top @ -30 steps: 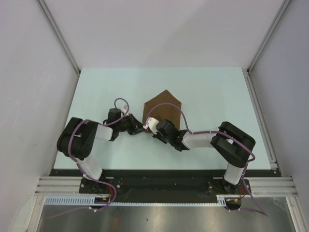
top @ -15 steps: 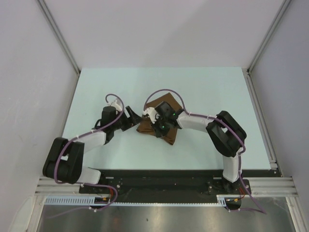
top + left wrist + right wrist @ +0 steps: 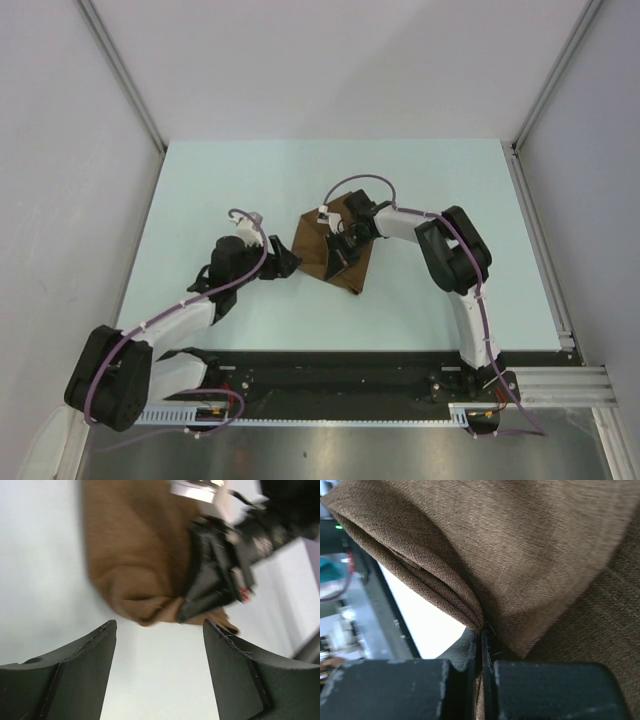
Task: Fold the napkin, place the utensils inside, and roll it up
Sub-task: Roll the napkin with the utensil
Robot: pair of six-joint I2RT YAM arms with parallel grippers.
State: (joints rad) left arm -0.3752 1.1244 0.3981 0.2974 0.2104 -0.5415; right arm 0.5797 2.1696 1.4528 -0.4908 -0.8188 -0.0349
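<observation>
right tool tight on folded edge of napkin

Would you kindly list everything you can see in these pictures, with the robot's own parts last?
napkin: one, brown, bunched and folded at mid-table
table: one, pale green, under everything
walls: three, whitish grey, left, back and right of the table
left gripper: one, black, open and empty, just left of the napkin
right gripper: one, black, shut on a fold of the napkin
</observation>
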